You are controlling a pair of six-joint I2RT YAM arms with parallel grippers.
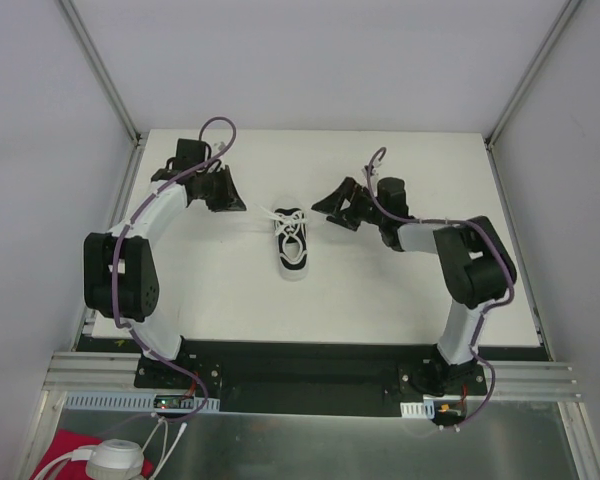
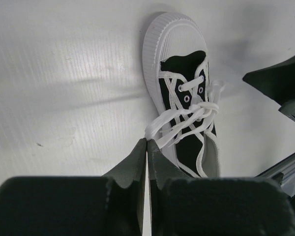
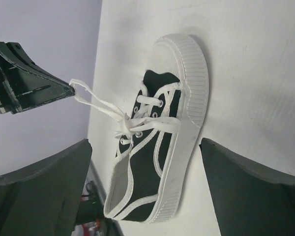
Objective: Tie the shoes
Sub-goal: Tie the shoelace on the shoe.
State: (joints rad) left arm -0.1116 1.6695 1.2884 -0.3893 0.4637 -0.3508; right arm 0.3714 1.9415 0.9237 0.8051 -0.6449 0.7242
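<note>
Item: sneaker (image 1: 292,245), mid-table (image 1: 220,290), long axis running from far edge to near edge, toe toward the far edge. Left gripper (image 1: 235,203): clamped on a lace (image 3: 96,101) drawn out leftward. Right gripper (image 1: 335,208): spread wide, empty, just right of the laced end (marginally the nearer arm).

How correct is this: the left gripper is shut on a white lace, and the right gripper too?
Not the right gripper: the right wrist view shows it open, holding nothing. The left gripper is shut on a white lace.
</note>
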